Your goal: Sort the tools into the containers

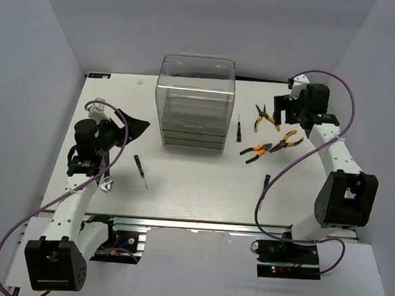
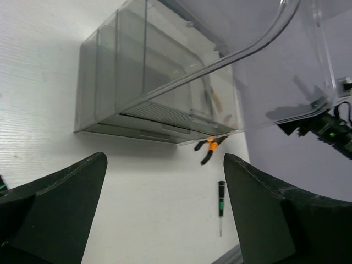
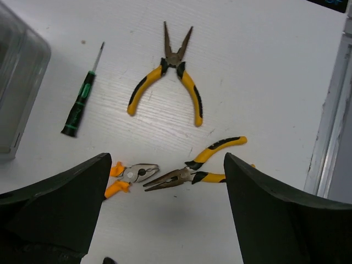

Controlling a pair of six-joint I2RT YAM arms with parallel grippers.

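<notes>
The left gripper (image 2: pixel 165 212), matte black jaws spread wide, faces the glossy clear drawer cabinet (image 1: pixel 195 104); a slim black screwdriver (image 1: pixel 140 170) lies on the white table (image 1: pixel 201 189) near that gripper. Right of the cabinet, the right gripper (image 3: pixel 165 214) points left, slanting down, jaws parted, over long-nose pliers (image 3: pixel 190 171) with yellow-and-black handles.

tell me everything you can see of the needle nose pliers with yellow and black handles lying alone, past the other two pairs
The needle-nose pliers with yellow-and-black handles lie flat on the white table. Their two slim, pointed, dark metal jaws stand slightly apart. The curved handles splay wide, yellow with black grip inlays that look rubbery. Nothing touches them but the table: the green-and-black screwdriver lies apart to one side, and no gripper is on them.
</notes>
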